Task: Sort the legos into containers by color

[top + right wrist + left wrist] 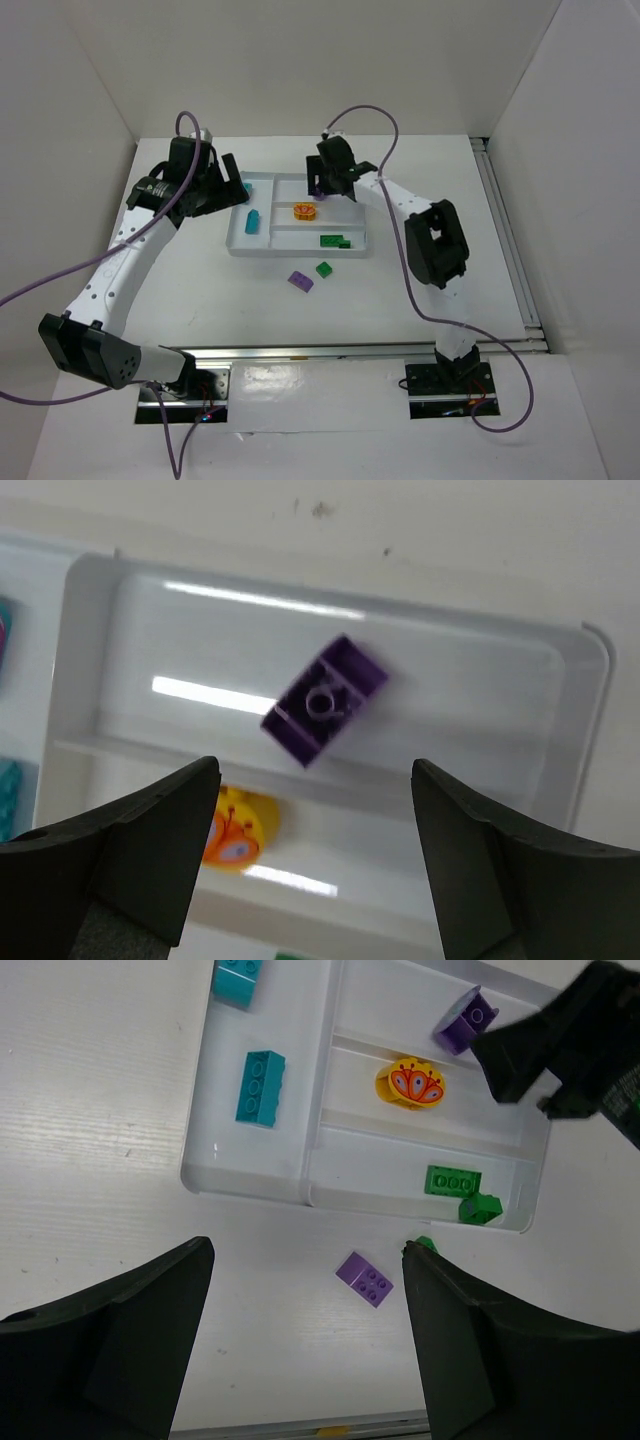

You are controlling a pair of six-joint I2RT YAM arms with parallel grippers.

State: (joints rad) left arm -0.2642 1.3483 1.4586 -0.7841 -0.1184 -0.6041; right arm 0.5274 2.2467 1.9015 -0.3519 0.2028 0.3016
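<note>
Left fingers (140, 1330): spread wide, nothing between them, hovering over the worktop (90, 1160) beside the left end of the tray (250, 1182). The tray is white, with one narrow section at its left end and three long parallel sections to the right of that.

Narrow section: two cyan pieces, lying apart. The far cyan brick (238, 978) is cut off by the top edge of the left wrist view. The near cyan brick (260, 1087) lies lengthwise.

Long sections, far to near:
- Far: purple brick (325, 700), underside up, skewed to the walls. It's slightly blurred, so I can't tell if it's at rest.
- Middle: orange-yellow rounded piece (410, 1083) with a red pattern on top, toward the section's left end.
- Near: long green brick (453, 1180) and small green brick (480, 1209) just beside it. I can't tell if they touch.

On the worktop, just in front of the tray's near wall: loose purple brick (365, 1279), studs up. Right of it is a loose green brick (323, 269), mostly hidden behind a finger in the left wrist view. The two are near each other, not touching.

Right fingers (130, 850): wide apart, empty, over the far long section. The purple brick there sits centred in the gap below them.
</note>
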